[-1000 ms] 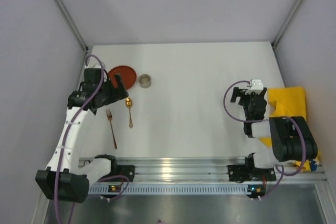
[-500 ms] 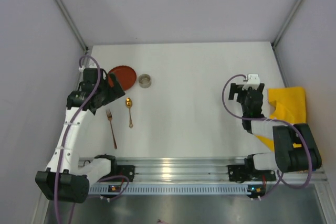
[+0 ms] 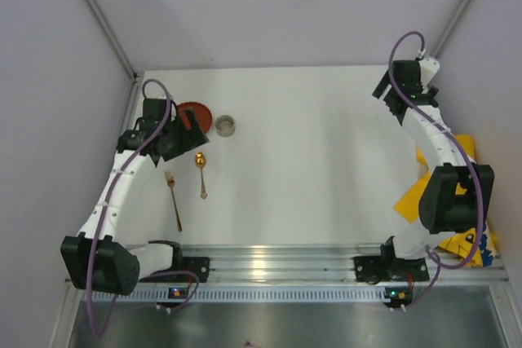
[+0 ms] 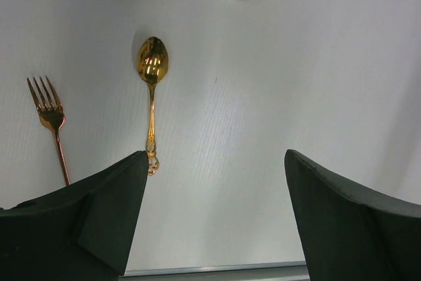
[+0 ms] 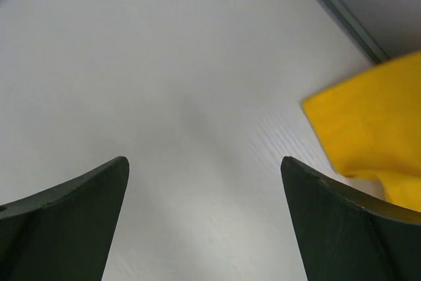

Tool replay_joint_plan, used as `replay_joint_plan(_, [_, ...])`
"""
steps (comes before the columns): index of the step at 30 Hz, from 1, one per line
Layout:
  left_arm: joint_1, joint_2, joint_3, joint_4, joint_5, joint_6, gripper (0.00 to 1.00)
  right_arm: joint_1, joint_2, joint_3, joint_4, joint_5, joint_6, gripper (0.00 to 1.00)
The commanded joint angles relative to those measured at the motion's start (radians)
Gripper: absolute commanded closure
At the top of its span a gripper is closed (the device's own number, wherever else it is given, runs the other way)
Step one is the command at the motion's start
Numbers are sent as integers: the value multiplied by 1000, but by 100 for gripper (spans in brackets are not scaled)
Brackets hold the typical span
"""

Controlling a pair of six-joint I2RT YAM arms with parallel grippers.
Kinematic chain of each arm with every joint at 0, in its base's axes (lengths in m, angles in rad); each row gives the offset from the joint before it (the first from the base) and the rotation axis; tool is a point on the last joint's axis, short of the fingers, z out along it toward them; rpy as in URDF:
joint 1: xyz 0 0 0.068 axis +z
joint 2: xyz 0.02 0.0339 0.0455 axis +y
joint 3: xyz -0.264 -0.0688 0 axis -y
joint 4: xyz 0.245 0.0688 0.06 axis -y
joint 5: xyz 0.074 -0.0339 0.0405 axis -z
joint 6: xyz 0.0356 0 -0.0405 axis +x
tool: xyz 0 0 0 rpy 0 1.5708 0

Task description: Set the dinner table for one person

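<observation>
The white bench [image 3: 310, 160] spans the booth from the arm bases to the far wall. Near its far left corner lie a red plate [image 3: 200, 112] and a small grey cup [image 3: 225, 125], with a gold spoon [image 4: 152, 64] and a copper fork [image 4: 49, 106] side by side nearer. The left pincer [image 4: 214, 162] hangs by the plate, jaws apart, empty. The right pincer [image 5: 204, 162], wide apart and empty, is raised near the far right corner. A yellow cloth [image 5: 368, 116] lies at the right edge.
</observation>
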Motion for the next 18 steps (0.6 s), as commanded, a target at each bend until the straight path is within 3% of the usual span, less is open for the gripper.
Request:
replay_joint_plan(1, [-26, -5, 10, 65, 39, 21, 11, -95, 59, -27, -420, 152, 76, 0])
replay_joint_plan(12, [-98, 88, 71, 68, 62, 38, 13, -183, 114, -107, -524, 310, 88, 0])
replay_joint_plan(18, [-128, 102, 88, 68, 56, 52, 13, -246, 180, -125, -509, 301, 79, 0])
